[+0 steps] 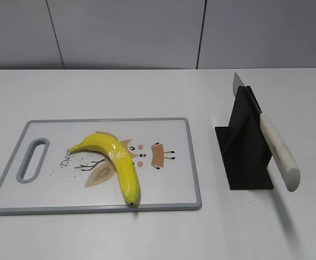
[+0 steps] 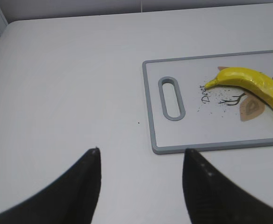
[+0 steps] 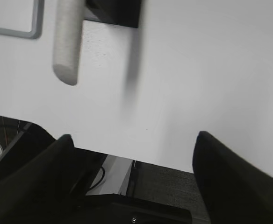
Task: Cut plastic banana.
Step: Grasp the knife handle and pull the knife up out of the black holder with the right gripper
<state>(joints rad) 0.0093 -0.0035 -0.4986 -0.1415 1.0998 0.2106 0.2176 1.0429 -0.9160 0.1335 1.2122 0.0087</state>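
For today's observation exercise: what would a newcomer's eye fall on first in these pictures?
First, the bright yellow plastic banana, lying curved across the middle of the grey-rimmed cutting board, its tip at the board's near edge. Next, the knife slanting in a black stand on the table to the board's right, pale handle jutting towards the camera. Both grippers, fingers spread, hang back over the bare white table.

The cutting board [image 2: 150, 107] bears the printed word "Deer".
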